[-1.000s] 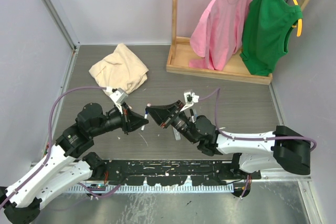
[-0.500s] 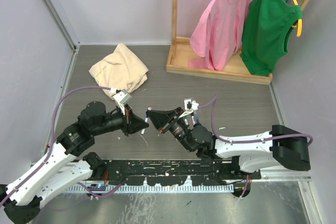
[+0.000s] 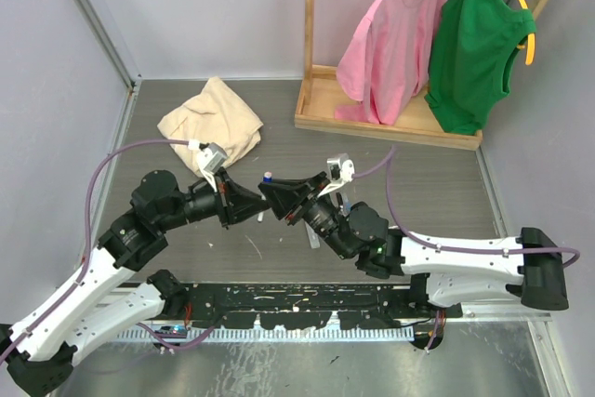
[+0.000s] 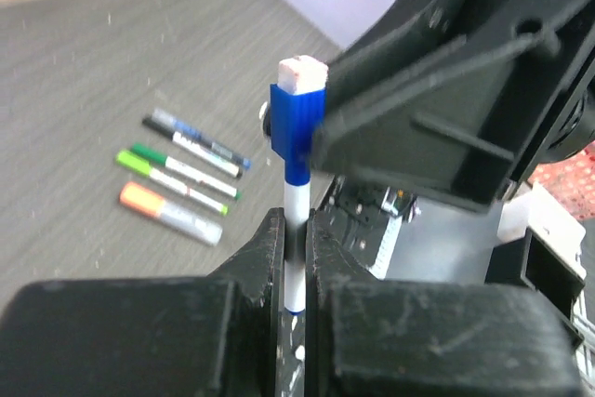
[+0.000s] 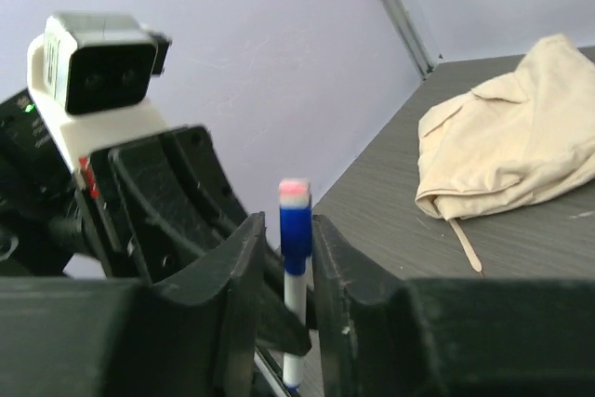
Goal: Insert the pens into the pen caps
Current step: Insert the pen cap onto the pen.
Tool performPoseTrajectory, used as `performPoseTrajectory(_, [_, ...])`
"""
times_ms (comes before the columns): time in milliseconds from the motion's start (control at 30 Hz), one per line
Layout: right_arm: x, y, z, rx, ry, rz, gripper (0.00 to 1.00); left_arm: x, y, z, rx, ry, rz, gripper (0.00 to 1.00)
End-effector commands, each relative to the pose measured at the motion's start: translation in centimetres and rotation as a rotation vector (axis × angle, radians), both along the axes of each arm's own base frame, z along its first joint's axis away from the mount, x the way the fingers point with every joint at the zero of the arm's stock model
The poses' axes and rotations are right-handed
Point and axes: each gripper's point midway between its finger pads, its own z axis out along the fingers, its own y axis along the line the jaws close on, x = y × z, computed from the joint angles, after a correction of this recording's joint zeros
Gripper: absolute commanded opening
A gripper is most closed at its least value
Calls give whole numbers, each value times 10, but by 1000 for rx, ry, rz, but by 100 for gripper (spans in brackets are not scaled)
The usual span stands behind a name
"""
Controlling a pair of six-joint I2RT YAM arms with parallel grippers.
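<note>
My left gripper [image 4: 297, 216] is shut on the white barrel of a pen [image 4: 296, 194] and holds it upright above the table. A blue cap [image 4: 297, 127] with a white-pink end sits on the pen's top. My right gripper [image 5: 288, 225] straddles that cap [image 5: 296, 234]. One finger touches it and a narrow gap shows on the other side. In the top view both grippers [image 3: 253, 204] [image 3: 270, 192] meet at mid-table, with the cap [image 3: 268, 176] between them. Five more pens lie on the table: two dark [image 4: 195, 143], two green [image 4: 177, 177] and one orange-ended [image 4: 167, 214]. No loose caps show.
A beige cloth [image 3: 212, 123] lies at the far left, with a thin tan stick [image 5: 465, 244] beside it. A wooden rack [image 3: 372, 120] at the far right carries a pink shirt [image 3: 390, 39] and a green top [image 3: 474, 44]. Walls close in both sides.
Both grippers have risen and moved together toward the far side. The blue cap now sits over the pen's end, and the right jaws stand slightly wider than the cap.
</note>
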Motion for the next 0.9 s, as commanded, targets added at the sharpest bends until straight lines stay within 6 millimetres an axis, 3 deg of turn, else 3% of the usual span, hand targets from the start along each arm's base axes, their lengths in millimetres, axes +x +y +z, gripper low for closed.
performPoseTrajectory(0, [-24, 12, 7, -135, -81, 137, 38, 8, 0, 89, -204, -254, 24, 0])
performPoseTrajectory(133, [-15, -5, 28, -117, -108, 74, 48, 8, 2, 85, -188, -250, 32, 0])
performPoseTrajectory(433, [-2, -39, 46, -137, -110, -20, 54, 9, 3, 72, -163, -222, 40, 0])
performPoseTrajectory(867, [23, -22, 85, -149, -38, 29, 63, 11, 1, 55, -112, -183, 35, 0])
